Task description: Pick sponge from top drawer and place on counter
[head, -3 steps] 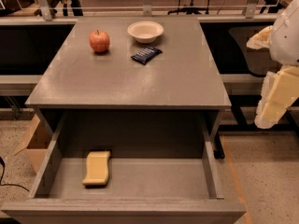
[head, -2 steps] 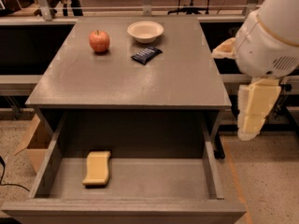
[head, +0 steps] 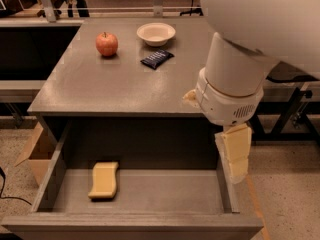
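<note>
Your gripper (head: 236,168) hangs over the right wall of the top drawer (head: 150,220), grip state unclear, sponge (head: 104,180) lying left inside, well apart.

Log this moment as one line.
gripper at top drawer right edge | sponge left inside, untouched | counter: apple, bowl, dark packet

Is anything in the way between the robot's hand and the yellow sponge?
Nothing that I can see. The gripper hangs at the right edge of the open drawer. The sponge lies on the drawer's floor near the left, and there is only bare floor between them.
</note>
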